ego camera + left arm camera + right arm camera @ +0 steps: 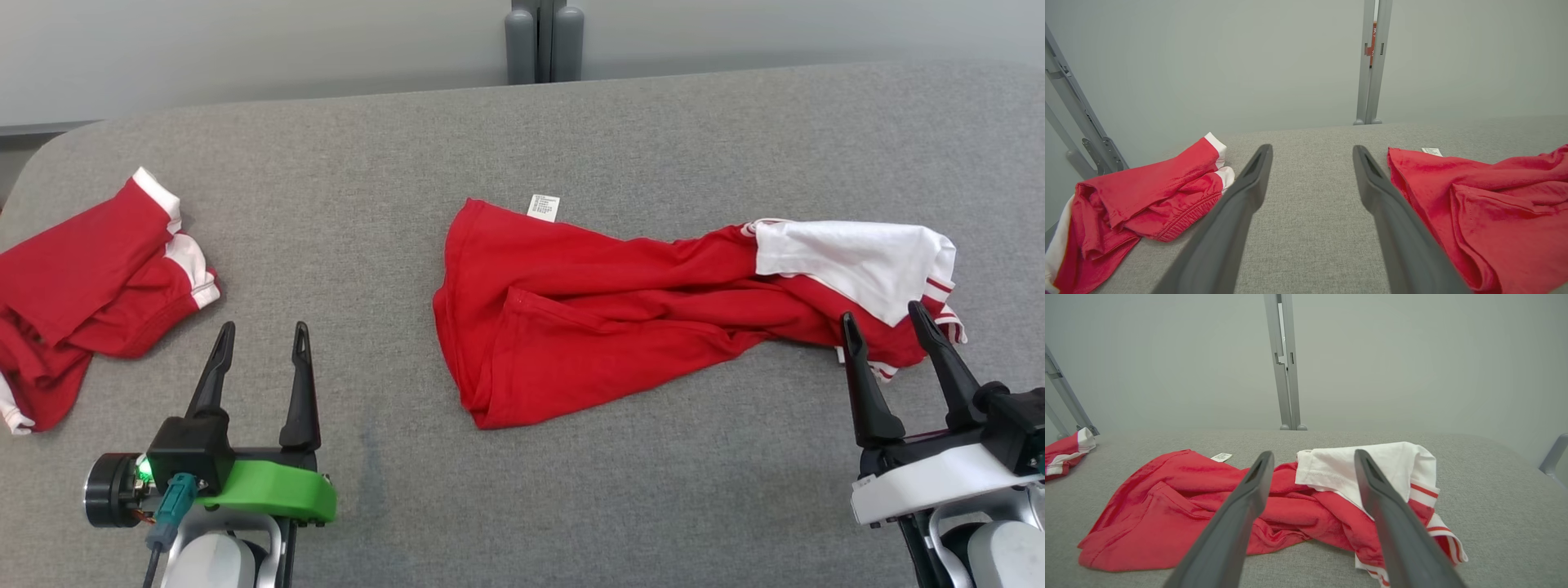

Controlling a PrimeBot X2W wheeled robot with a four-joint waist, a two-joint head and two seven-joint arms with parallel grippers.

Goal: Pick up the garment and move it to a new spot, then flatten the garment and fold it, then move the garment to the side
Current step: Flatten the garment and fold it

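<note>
Right gripper (882,313): fingers apart, empty, tips at the white-sleeve end of the crumpled red cotton T-shirt (588,318). Left gripper (264,328): fingers apart, empty, above the grey fabric tabletop (367,163). The shirt lies to its right and a bunched red-and-white garment (90,278) to its left.

small white tag (544,207) on red garment (604,310) hem; print too tiny, unreadable.

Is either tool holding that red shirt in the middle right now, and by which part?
Nothing is held. The left tool is open over bare table; the right tool is open by the red shirt, at its white end, gripping nothing.
</note>
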